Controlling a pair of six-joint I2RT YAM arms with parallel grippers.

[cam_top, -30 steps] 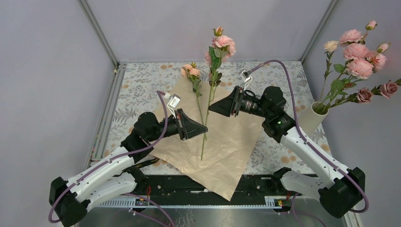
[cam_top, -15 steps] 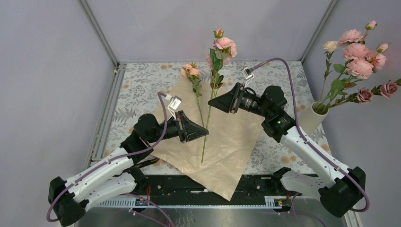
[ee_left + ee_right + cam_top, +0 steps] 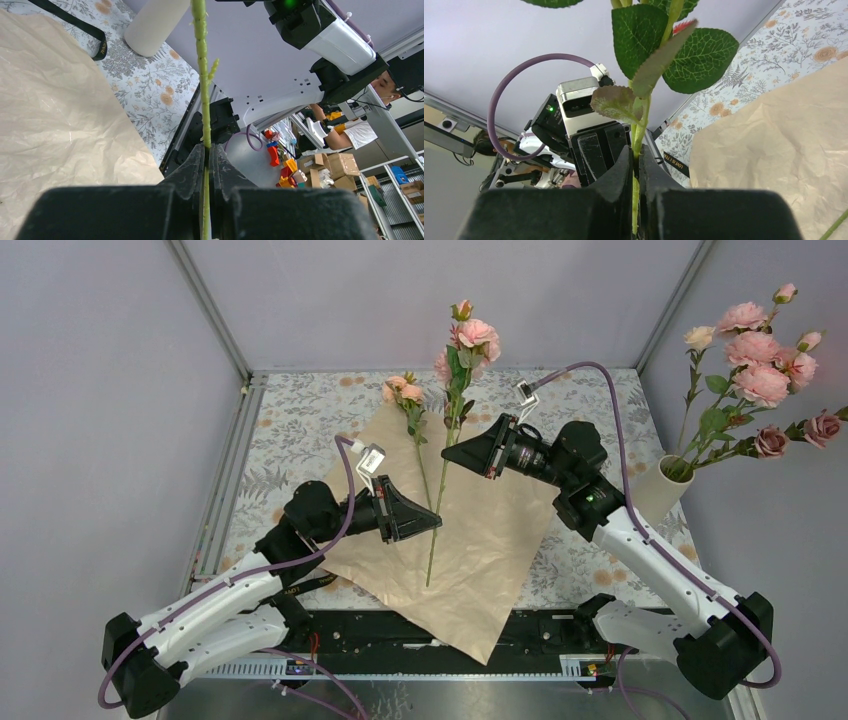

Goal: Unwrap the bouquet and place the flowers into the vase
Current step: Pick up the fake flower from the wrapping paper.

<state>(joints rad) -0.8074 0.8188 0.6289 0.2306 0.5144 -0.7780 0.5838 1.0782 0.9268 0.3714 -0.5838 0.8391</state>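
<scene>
1. Left gripper (image 3: 437, 523) was pressed together on the lower part of one rose stem (image 3: 441, 490), centre of the top view. My left wrist view showed the thin green stem nipped between both jaws.
2. My right gripper (image 3: 447, 453) was also pinching that same stem, higher up, just under the leaves (image 3: 659, 50).
3. Why both: I judged this a handover. The left held the stem upright off the wrapping paper (image 3: 480, 540) so the right, the arm nearer the vase (image 3: 655, 485), could take it over.
4. Stem position: its foot hung over the paper at lower centre. It ran up through the left gripper, then the right, to the pink blooms (image 3: 472, 335) at top centre.
5. Vase sat at the right edge of the frame, beside my right forearm and well apart from both grippers. Several roses (image 3: 760, 370) already stood in it, leaning right.
6. Second rose (image 3: 405, 392) lay flat on the paper, upper left of the held stem, with neither gripper touching it.
7. Paper was spread open on the tablecloth (image 3: 300, 430) and the black ribbon (image 3: 75, 22) lay loose, so unwrapping looked done.
</scene>
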